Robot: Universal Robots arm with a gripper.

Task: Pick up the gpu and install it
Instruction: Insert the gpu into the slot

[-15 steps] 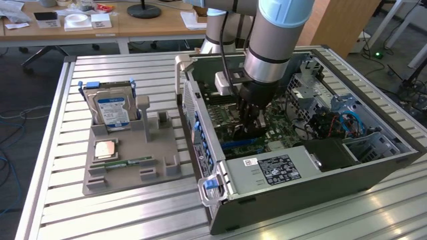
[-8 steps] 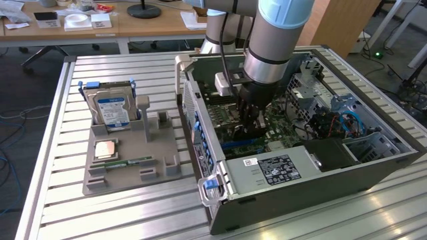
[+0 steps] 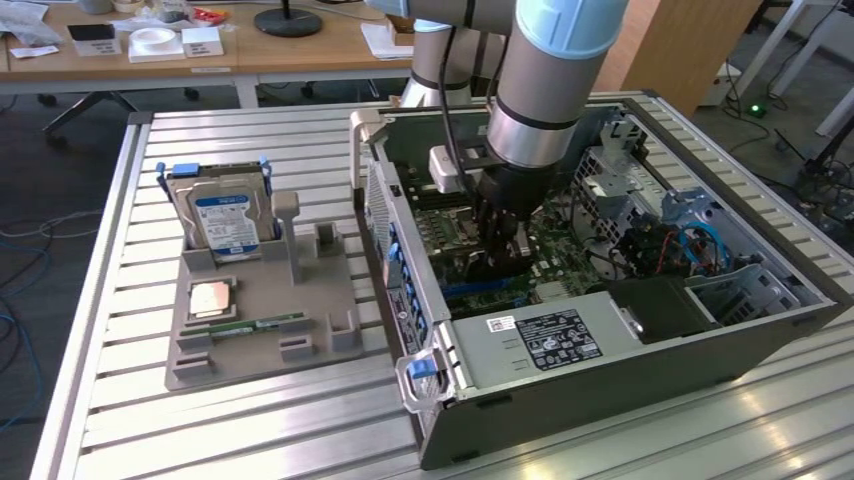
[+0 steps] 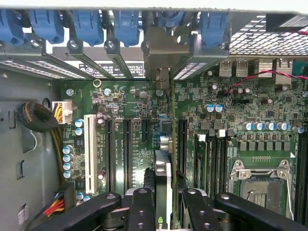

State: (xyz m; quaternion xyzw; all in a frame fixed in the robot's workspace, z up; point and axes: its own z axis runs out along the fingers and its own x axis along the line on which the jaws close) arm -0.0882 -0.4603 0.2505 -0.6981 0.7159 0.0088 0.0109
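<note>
My gripper (image 3: 497, 255) reaches down into the open computer case (image 3: 601, 390), over the green motherboard (image 4: 130, 96). It is shut on the gpu (image 4: 162, 178), a thin black card seen edge-on between the two black fingers (image 4: 143, 207). The card stands upright over the black expansion slots (image 4: 127, 144). Its silver bracket (image 4: 161, 53) is at the case's rear wall, among the blue slot latches (image 4: 86, 24). In the exterior view the gpu (image 3: 483, 268) is a dark shape under the gripper, low against the board.
A grey holder (image 3: 267, 345) on the slatted table at the exterior view's left carries a silver hard drive (image 3: 224, 220), a green memory stick (image 3: 254, 325) and a copper-coloured chip (image 3: 210, 298). Inside the case are a power supply (image 3: 547, 338), a CPU socket (image 4: 262, 185) and cable bundles (image 4: 36, 118).
</note>
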